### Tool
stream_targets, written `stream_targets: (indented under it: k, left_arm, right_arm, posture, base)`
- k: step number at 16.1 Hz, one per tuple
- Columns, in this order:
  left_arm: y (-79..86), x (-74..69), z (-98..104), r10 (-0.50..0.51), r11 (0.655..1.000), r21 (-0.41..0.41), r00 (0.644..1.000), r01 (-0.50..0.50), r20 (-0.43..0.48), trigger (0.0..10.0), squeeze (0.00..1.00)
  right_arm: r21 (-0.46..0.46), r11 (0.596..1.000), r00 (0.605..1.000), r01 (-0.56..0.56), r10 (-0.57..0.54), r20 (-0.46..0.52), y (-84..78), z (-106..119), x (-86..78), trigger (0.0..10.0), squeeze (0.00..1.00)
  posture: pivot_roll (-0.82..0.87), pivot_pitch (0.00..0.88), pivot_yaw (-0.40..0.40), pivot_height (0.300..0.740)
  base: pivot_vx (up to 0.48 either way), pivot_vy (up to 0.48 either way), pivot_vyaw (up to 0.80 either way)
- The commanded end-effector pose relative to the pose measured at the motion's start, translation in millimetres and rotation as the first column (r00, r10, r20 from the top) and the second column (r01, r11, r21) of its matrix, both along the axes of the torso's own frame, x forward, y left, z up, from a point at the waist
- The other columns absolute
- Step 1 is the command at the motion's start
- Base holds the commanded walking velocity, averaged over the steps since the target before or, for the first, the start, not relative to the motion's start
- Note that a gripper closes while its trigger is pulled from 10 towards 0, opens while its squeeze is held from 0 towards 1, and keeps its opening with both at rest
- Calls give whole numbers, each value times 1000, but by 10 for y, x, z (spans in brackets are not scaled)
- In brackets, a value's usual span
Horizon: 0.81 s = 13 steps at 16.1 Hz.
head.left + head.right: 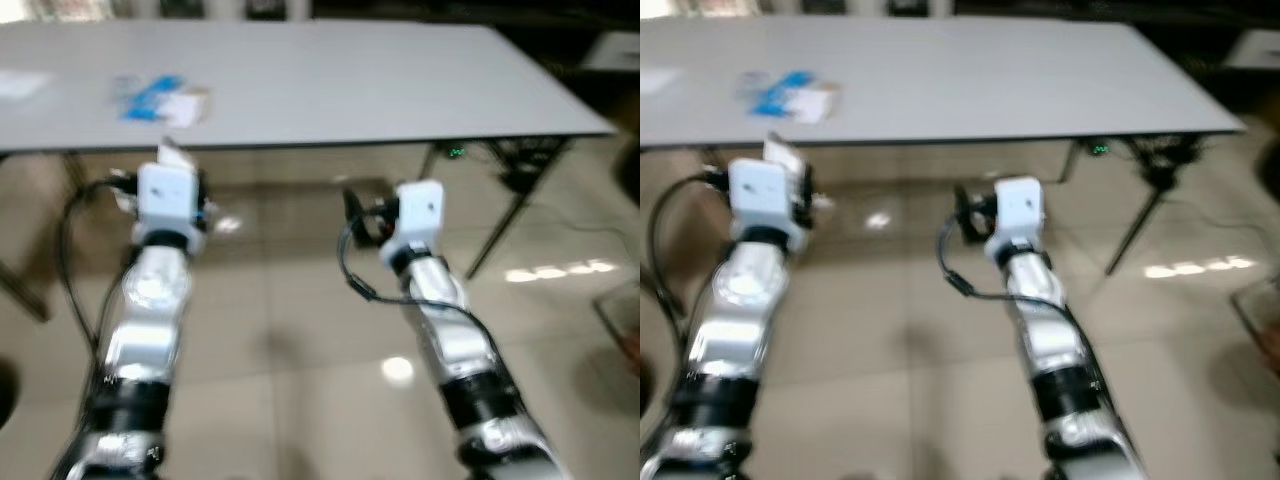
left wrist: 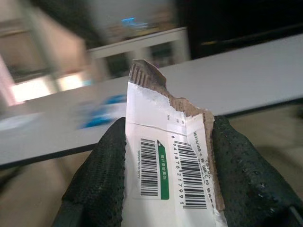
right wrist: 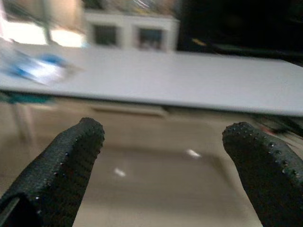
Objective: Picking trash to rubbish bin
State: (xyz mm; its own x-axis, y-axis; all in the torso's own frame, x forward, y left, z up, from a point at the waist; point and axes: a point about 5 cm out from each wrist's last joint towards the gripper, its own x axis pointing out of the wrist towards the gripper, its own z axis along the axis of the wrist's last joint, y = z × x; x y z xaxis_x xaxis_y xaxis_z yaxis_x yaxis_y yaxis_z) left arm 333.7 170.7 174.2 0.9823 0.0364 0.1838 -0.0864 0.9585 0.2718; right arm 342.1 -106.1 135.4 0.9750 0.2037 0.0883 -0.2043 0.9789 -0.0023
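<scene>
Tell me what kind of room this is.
Probably an office or meeting room: a long grey table on thin metal legs, a glossy tiled floor, and pale cabinets behind. Blue-and-white trash lies on the table.

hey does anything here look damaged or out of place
Yes. The cardboard piece clamped in the left gripper is ripped raggedly along its top edge. A blue and white wrapper lies loose on the table.

A long white surface (image 1: pixel 330 90) on thin dark angled legs (image 1: pixel 497 228) spans the room. Beneath it, glossy beige floor tiles (image 1: pixel 290 330) mirror ceiling lights. White shelving (image 3: pixel 128 30) lines the far wall.
</scene>
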Motion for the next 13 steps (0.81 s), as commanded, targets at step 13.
stream_targets:
  k: [13]
  left_arm:
    - [374, -928, -2137, 25, 998, -14, 639, -55, -769, 10000, 0]
  right_arm:
    - [-213, 977, 618, 7, -171, -767, -683, -1977, -1204, 10000, 0]
  posture:
    - [17, 42, -80, 740]
  base:
    - [0, 0, 0]
